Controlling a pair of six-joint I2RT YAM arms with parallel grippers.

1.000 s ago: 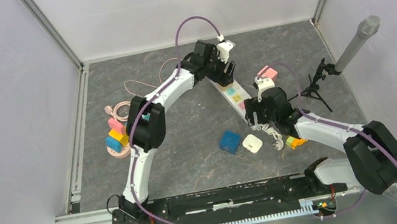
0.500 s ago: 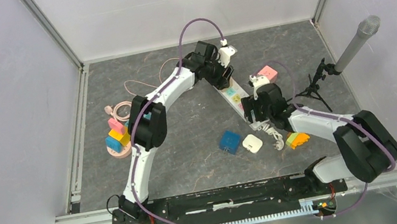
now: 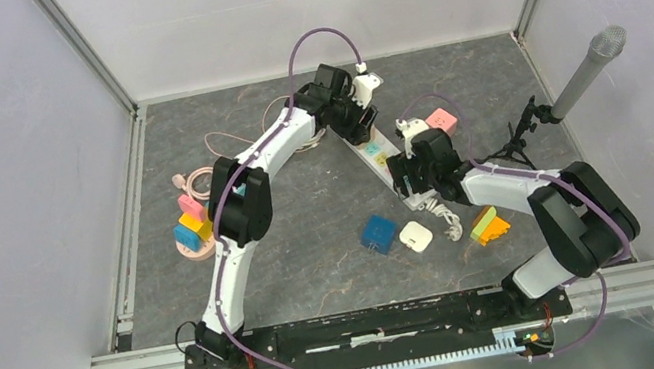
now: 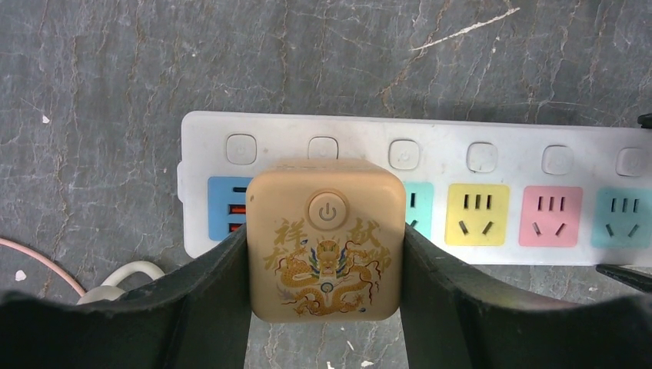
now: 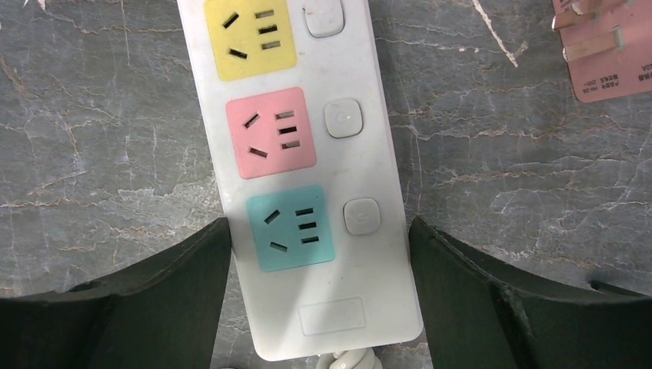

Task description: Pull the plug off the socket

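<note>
One white power strip with six buttons (image 4: pixel 507 146) lies on the grey stone-patterned worktop (image 4: pixel 115 61). One tan cube plug with a gold dragon print (image 4: pixel 327 254) sits over its second socket from the left in the left wrist view, clamped between the left pincer's (image 4: pixel 324 238) two fingers. The right pincer (image 5: pixel 319 231) stands wide, fingers against both long edges of the strip's cable end. Nearby lie one pink flat plug (image 5: pixel 607 54), upper right of the right wrist view, plus one blue cube (image 3: pixel 378 233) and one white cube (image 3: pixel 415 236), lower centre from above.
</note>
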